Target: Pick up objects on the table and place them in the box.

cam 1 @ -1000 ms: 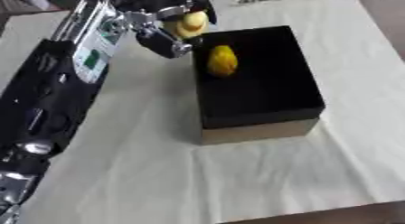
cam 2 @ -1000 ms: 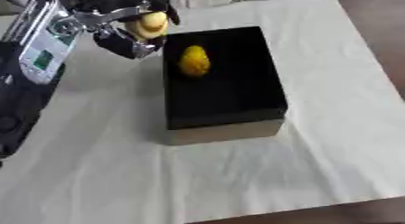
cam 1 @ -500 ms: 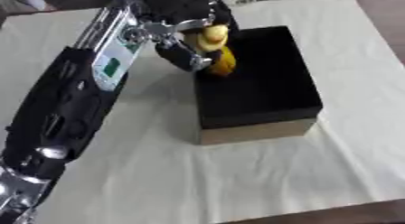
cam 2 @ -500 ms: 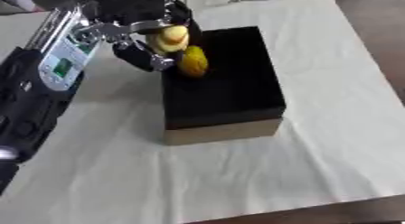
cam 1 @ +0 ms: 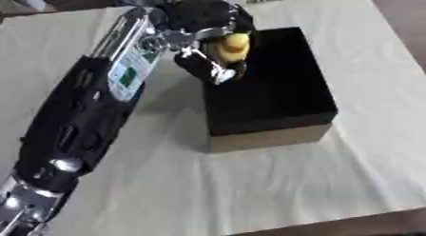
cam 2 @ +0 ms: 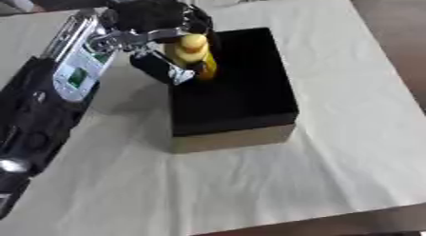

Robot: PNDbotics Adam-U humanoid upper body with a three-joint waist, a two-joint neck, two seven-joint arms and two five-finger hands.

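Observation:
My left hand point(cam 1: 204, 25) hangs over the back left part of the black box point(cam 1: 270, 137), which has a tan front wall. Its fingers are curled round a small pale yellow object point(cam 1: 231, 44). Just beneath it, a darker yellow rounded thing point(cam 2: 208, 68) shows inside the box, mostly hidden by the hand. The left arm runs in from the lower left, with a white label and green mark on the forearm point(cam 1: 129, 75). No right hand appears in either view.
A cream cloth point(cam 1: 333, 182) covers the table around the box. The brown table edge point(cam 1: 399, 21) shows at the right and along the bottom. Dark shapes lie past the far edge.
My left hand has carried the pale yellow object rightward from beside the box to above its back left part, now covering most of the yellow thing inside.

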